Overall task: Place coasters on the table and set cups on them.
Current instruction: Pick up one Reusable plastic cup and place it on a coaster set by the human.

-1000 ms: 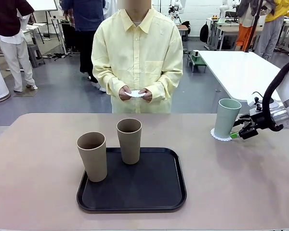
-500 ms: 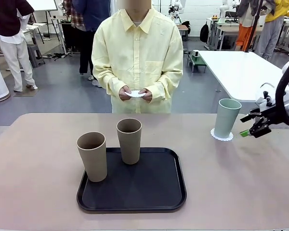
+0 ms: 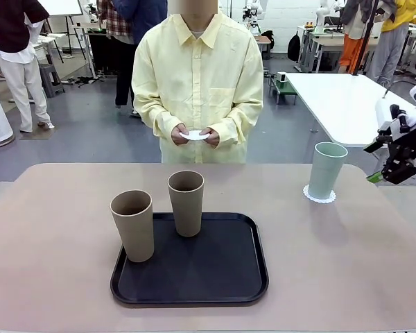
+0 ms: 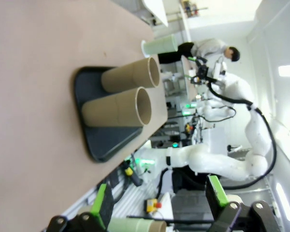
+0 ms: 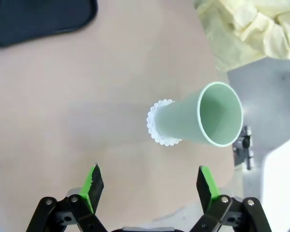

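the mint green cup (image 3: 327,170) stands upright on a lacy white coaster (image 3: 319,197) near the far right of the beige table (image 3: 55,229); the cup hides most of the coaster, so just its scalloped rim peeks out around the base. the right gripper (image 3: 383,168) hangs above the table's right end, apart from the cup and partly cut off by the picture's edge. in its own wrist view its green-padded fingers stand wide apart with nothing between them. the left gripper (image 4: 158,200) shows its fingers spread apart too, holding nothing, with their bases cut off at the bottom edge. two tan cups (image 3: 133,225) stand upright on the black tray (image 3: 215,277), one at its left edge, the other farther back; whether the nearer one sits wholly inside the rim is hard to tell. across the table a person's hands (image 3: 181,134) pinch something small and white (image 3: 195,134), covered by fingers only at its ends; one disc or more, i cannot tell
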Action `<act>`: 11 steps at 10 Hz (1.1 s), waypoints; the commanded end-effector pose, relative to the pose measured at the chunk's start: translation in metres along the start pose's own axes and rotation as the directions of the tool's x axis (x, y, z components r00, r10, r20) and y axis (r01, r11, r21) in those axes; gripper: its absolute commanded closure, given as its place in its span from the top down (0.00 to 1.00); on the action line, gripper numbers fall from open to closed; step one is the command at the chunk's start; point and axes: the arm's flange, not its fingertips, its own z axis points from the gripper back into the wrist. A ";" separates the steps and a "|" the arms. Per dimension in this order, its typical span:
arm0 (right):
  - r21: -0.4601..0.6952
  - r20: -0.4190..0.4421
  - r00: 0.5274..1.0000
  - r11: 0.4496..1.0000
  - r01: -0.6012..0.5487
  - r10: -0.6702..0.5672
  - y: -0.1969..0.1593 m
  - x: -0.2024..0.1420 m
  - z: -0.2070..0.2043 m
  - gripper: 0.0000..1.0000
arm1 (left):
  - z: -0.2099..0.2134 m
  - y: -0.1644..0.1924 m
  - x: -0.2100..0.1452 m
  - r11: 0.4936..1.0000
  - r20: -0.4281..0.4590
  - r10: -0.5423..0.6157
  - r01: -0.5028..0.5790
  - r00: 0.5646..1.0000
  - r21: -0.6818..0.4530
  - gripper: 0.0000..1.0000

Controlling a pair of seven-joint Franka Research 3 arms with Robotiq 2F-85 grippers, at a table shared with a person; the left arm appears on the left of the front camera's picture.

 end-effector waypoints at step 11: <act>0.048 -0.437 0.895 0.996 -0.074 0.087 0.017 0.079 0.031 1.00 | 0.001 -0.001 0.000 1.000 0.009 -0.004 0.004 1.000 -0.013 1.00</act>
